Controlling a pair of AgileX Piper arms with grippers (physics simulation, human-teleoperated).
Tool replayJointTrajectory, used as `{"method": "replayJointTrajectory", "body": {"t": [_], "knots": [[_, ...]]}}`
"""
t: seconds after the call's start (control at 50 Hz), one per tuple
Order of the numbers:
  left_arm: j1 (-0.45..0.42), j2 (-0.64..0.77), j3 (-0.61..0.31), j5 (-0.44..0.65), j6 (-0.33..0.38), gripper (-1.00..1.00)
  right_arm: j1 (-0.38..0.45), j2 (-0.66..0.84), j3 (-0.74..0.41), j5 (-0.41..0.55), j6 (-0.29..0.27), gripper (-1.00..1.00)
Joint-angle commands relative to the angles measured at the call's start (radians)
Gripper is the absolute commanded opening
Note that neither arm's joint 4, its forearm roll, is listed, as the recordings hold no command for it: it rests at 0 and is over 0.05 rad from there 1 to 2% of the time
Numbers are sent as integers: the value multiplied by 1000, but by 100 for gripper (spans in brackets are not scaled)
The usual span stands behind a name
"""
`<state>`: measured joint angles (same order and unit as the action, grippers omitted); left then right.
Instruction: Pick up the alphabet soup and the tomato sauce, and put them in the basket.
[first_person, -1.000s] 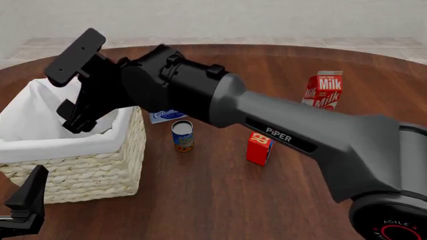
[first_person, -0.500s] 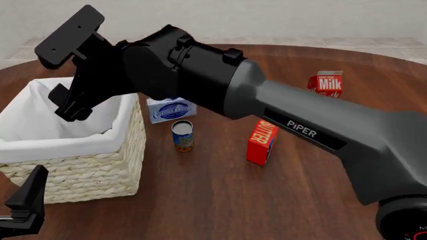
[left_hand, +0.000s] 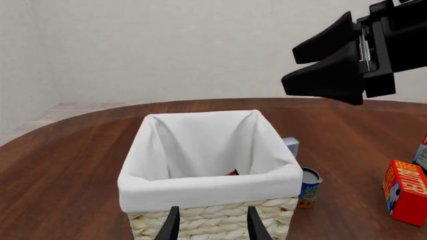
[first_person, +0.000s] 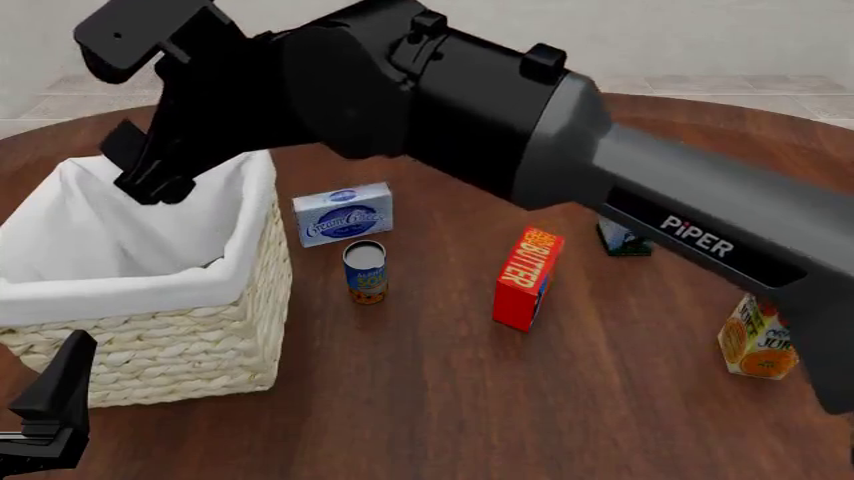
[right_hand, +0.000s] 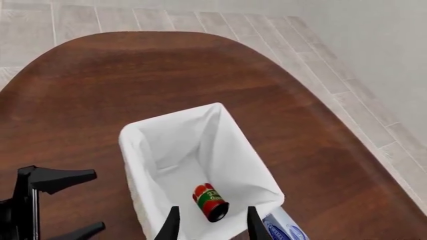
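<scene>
The basket (first_person: 174, 340) of pale wicker with a white lining stands at the table's left. Inside it the tomato sauce (right_hand: 210, 201) lies on its side, green and red with a dark top. The alphabet soup (first_person: 364, 270) stands upright on the table just right of the basket, also visible in the left wrist view (left_hand: 308, 187). My right gripper (first_person: 140, 165) hangs open and empty above the basket's far side. My left gripper (first_person: 40, 420) is low at the basket's near left corner, open and empty, with the basket wall (left_hand: 200, 187) close in front of its fingers.
Behind the soup lies a blue-white cream cheese box (first_person: 343, 213). A red butter box (first_person: 525, 277) stands to its right, the milk carton's lower part (first_person: 621, 240) farther right, and an orange juice carton (first_person: 757, 340) at the right edge. The right arm spans the table's upper middle.
The right arm has risen and drawn back above the basket, its gripper staying open. The milk carton is now mostly hidden behind the arm and the juice carton shows. The left gripper has not moved.
</scene>
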<state>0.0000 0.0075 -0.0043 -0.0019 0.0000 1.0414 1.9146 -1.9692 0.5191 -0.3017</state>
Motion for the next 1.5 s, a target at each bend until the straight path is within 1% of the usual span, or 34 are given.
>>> {"method": "replayJointTrajectory", "body": {"t": [0.02, 0.16, 0.3, 0.72, 1.04, 1.2, 1.5], "knots": [[0, 0, 0, 0, 0, 100, -15, -35, 31, -5, -3, 100], [0, 0, 0, 0, 0, 100, -27, -48, 60, -20, 2, 100], [0, 0, 0, 0, 0, 100, -42, -54, 62, -20, 4, 100], [0, 0, 0, 0, 0, 100, -92, -84, 116, -46, 18, 100], [0, 0, 0, 0, 0, 100, -156, -103, 171, -75, 40, 100], [0, 0, 0, 0, 0, 100, -197, -105, 176, -78, 46, 100], [0, 0, 0, 0, 0, 100, -238, -114, 226, -105, 65, 100]]}}
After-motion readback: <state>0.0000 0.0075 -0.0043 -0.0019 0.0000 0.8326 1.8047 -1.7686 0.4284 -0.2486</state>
